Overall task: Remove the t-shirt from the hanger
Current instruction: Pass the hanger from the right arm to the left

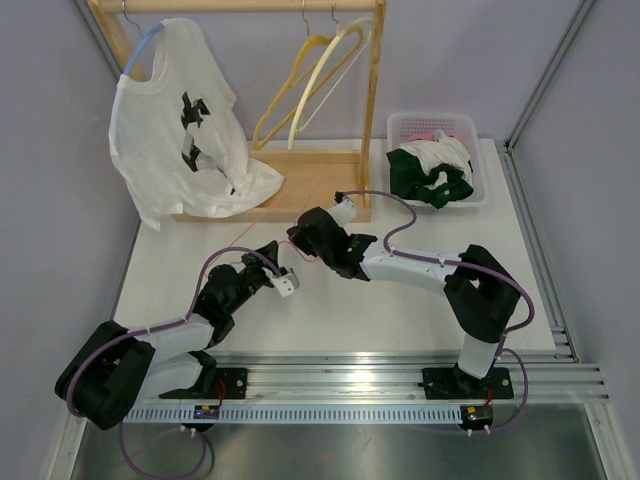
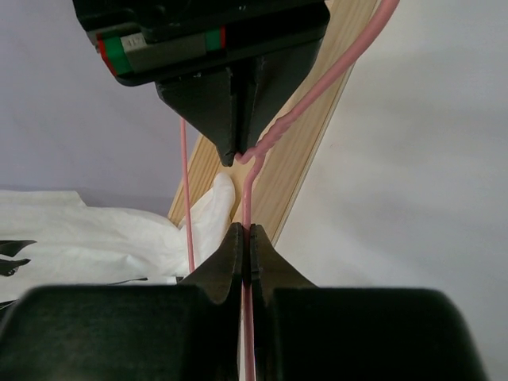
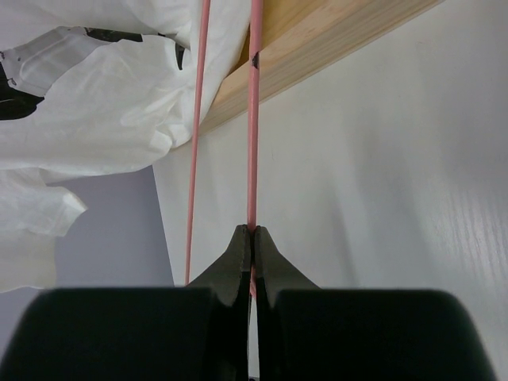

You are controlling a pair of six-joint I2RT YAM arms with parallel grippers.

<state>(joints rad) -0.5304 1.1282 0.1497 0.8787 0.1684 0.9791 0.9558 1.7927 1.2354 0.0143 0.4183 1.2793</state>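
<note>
Reaching in low from its base at the near left, the left arm stretches up and to the right over the worktop (image 1: pixel 380 310). The right arm bends at a raised elbow and runs its forearm leftward. The two meet almost nose to nose near the centre, just in front of the rack (image 1: pixel 375 110).

The left tool (image 2: pixel 245 234) is clamped shut on a thin pink hanger (image 3: pixel 254 143), with the wire pinched between its tips. The right tool (image 3: pixel 252 234) is likewise closed on the same wire. Seen from the left wrist, it grips just beside the twist below the hook. A second strand of the pink wire runs alongside, left of both grips.

One white t-shirt (image 1: pixel 170 140) with black markings hangs at the left end of the rail on a blue hanger (image 1: pixel 140 50). Its hem spills over the rack's base onto the worktop.

By count there are two arms, one t-shirt and four hangers: one pink, one blue and two cream hangers (image 1: pixel 322 42), which hang bare at the right of the rail. One basket (image 1: pixel 400 125) right of the rack holds crumpled dark green, white and pink clothes.
</note>
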